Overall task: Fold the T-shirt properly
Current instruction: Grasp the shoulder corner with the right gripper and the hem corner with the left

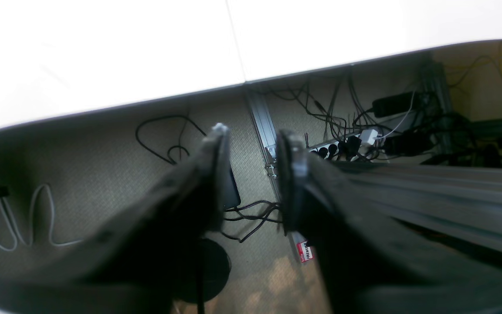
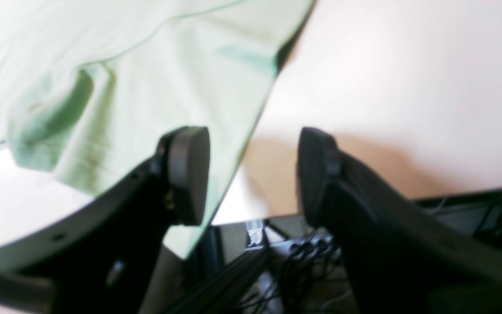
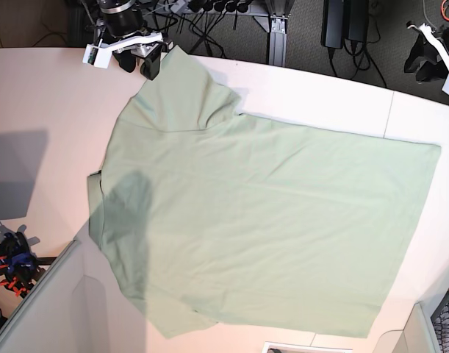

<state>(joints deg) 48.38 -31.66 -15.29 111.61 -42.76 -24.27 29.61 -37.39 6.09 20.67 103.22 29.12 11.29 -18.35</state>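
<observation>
The T-shirt [image 3: 268, 213] is pale mint-green and lies spread flat on the white table [image 3: 40, 95], one sleeve pointing to the far left corner. My right gripper [image 3: 139, 62] is at that sleeve's tip, at the table's far edge. In the right wrist view it [image 2: 251, 174] is open and empty, with one finger [image 2: 188, 174] over the sleeve cloth [image 2: 124, 87] and the other over bare table. My left gripper [image 3: 428, 65] is off the far right table corner, away from the shirt. In the left wrist view it [image 1: 255, 141] is open and empty over the floor.
The table edge [image 1: 242, 83] runs above the left gripper, with a power strip [image 1: 342, 146], cables and an aluminium frame post [image 1: 262, 126] on the floor below. Red-and-black clamps [image 3: 11, 261] sit at the near left. A grey surface [image 3: 40, 309] borders the near-left corner.
</observation>
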